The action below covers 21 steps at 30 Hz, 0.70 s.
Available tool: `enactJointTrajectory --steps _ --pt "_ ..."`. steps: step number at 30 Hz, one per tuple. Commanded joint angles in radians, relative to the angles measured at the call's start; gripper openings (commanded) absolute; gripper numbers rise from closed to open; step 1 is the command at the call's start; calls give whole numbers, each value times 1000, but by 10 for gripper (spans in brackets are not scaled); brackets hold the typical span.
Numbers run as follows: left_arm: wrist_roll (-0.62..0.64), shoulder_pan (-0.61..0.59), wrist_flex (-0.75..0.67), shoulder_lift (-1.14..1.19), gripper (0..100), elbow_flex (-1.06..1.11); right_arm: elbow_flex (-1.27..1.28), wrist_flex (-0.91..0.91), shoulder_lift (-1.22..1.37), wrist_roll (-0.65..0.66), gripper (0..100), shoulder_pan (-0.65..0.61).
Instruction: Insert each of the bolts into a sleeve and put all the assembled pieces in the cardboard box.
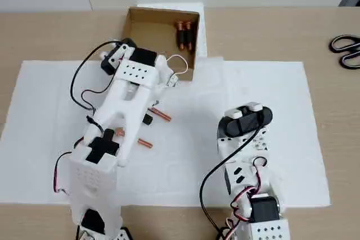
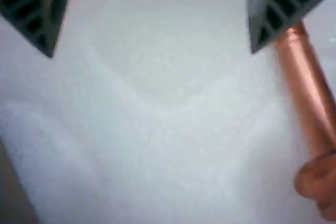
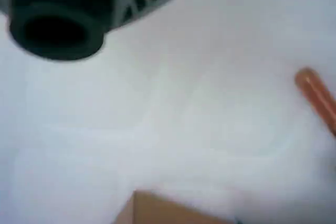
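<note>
My left gripper (image 2: 152,51) hangs open just above the white sheet (image 1: 236,88). A copper bolt (image 2: 307,108) lies with one end at the tip of one of its fingers (image 2: 273,9). From above, that bolt (image 1: 161,114) pokes out from under the left arm, where the left gripper (image 1: 142,114) is mostly hidden. Two more bolts (image 1: 145,143) (image 1: 119,132) lie beside the arm. My right gripper (image 3: 89,3) is shut on a black sleeve (image 3: 55,30) and shows in the high view near mid-table (image 1: 244,119). The cardboard box (image 1: 135,26) holds two assembled pieces (image 1: 184,35).
Scissors (image 1: 346,51) lie at the far right on the bare wood. The left arm's cables loop over the sheet near the box. A stretch of sheet lies open between the two arms. In the right wrist view a bolt (image 3: 317,98) rests a little way off.
</note>
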Motion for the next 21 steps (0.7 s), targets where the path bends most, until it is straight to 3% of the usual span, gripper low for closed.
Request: enactJointTrajectory --steps 1,21 --pt "8 -3 25 -3 242 -42 6 5 -16 0 4 7" --pt "9 -77 58 0 242 -27 6 1 -16 0 4 7"
